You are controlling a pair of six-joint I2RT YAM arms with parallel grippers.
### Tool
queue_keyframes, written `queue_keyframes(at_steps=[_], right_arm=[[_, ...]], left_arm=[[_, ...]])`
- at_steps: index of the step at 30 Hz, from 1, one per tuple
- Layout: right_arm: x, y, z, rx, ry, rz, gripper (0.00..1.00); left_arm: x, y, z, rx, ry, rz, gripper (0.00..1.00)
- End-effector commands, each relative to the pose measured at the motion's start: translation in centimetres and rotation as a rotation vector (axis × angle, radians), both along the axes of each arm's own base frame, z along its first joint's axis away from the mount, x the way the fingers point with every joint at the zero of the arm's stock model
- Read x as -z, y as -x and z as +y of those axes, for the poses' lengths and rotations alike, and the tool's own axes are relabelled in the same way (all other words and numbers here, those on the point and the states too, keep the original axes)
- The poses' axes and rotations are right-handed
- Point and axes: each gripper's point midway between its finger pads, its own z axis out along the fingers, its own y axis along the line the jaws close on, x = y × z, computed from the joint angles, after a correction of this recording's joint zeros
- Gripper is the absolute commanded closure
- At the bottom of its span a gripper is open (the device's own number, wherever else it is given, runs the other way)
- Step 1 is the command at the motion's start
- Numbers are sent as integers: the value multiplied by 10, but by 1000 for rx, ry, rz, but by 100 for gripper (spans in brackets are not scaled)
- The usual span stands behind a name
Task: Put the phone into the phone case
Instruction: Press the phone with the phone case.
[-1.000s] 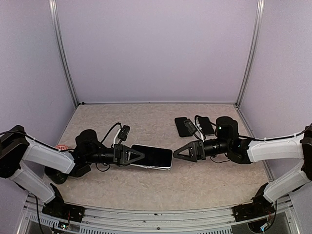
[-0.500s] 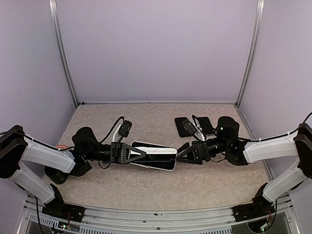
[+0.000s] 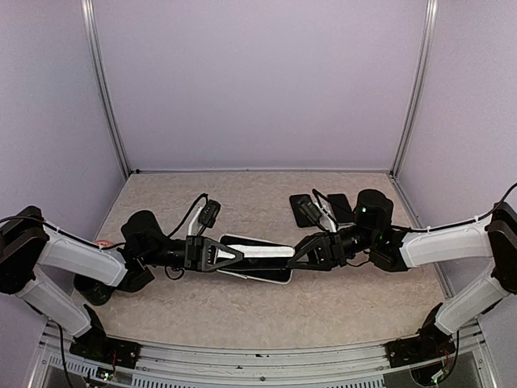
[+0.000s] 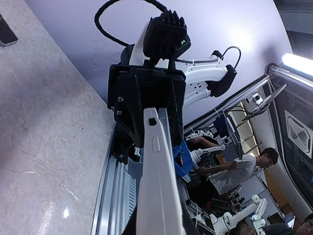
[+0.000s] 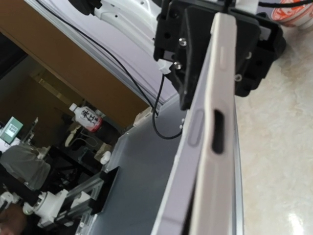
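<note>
Lilac walls and metal corner posts close in a speckled beige surface [image 3: 323,307]. Both arms reach inward from its left and right edges and meet over the middle, nearer the near edge than the far one.

The left tool [image 3: 236,255] is clenched on the left end of the phone [image 3: 262,259]. The phone is lifted off the surface and turned partly on edge, its long axis running left to right, with a white side strip facing up and the dark face below it. In the left wrist view that white edge runs straight away from the camera and carries a small button and a square hole. In the right wrist view the same edge shows a raised button and an oblong slot. Whether this white rim is a case already on the phone cannot be told.

The right tool [image 3: 297,257] sits at the phone's right end with a finger on either side of it. Whether the fingers press the phone or only stand beside it cannot be told.

Two dark flat pieces [image 3: 304,210], each about the size of a phone, lie side by side near the far right corner, behind the right arm. A red-and-white cup [image 5: 293,13] stands by the left edge, mostly hidden by the left arm.
</note>
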Motion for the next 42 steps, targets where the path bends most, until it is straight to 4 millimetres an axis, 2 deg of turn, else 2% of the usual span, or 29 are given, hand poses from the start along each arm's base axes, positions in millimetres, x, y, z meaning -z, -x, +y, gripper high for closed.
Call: queue_keyframes(at_steps=[1, 9, 11, 16, 20, 24, 29, 34, 42], right_arm=[[-12, 8, 4, -41, -18, -24, 67], [-11, 9, 9, -54, 0, -10, 95], [-11, 7, 10, -48, 6, -8, 99], [-13, 1, 12, -5, 38, -13, 100], [-14, -7, 14, 47, 81, -17, 100], [-11, -15, 14, 100, 131, -23, 100], [-6, -26, 13, 174, 176, -21, 100], [-6, -37, 13, 243, 196, -11, 100], [-15, -44, 13, 291, 204, -6, 100]], left_arm=[[-28, 2, -2, 9, 85, -82, 100], [-22, 1, -4, 4, 69, -78, 100], [-21, 0, -4, -1, 62, -76, 95], [-17, -2, -4, -14, 44, -72, 81], [-14, -3, -3, -22, 33, -71, 66], [-13, -3, -4, -22, 30, -71, 59], [-13, -3, -4, -21, 29, -69, 66], [-10, -3, -4, -23, 19, -66, 68], [0, -7, -6, -41, -19, -63, 98]])
